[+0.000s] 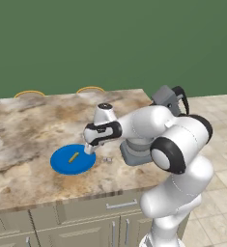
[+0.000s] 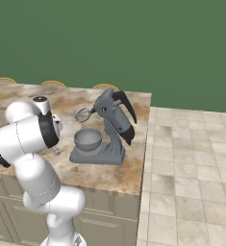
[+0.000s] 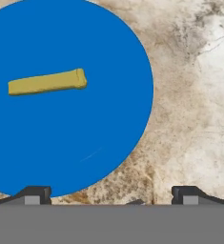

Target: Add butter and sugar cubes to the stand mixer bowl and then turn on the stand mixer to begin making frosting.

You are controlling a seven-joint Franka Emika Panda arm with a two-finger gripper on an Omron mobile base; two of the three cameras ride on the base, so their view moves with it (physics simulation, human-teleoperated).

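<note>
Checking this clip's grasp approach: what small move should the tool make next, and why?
Probably shift the tool sideways until it sits over the butter, then descend. The jaws are open and empty, and the hand view shows the stick lying on the blue plate, off to one side of the fingertips. The stand mixer bowl looks empty.

We read the surface (image 3: 194, 95) as polished mottled stone, beige-brown veining. Blue plate (image 3: 85, 143) is flat matt, smooth, no gloss. Butter (image 3: 46, 82) is matt, waxy yellow-tan. Stand mixer (image 2: 115, 120) is matt grey, its bowl (image 2: 88, 139) smooth dull metal. Floor (image 2: 191, 168) is pale tile.
</note>
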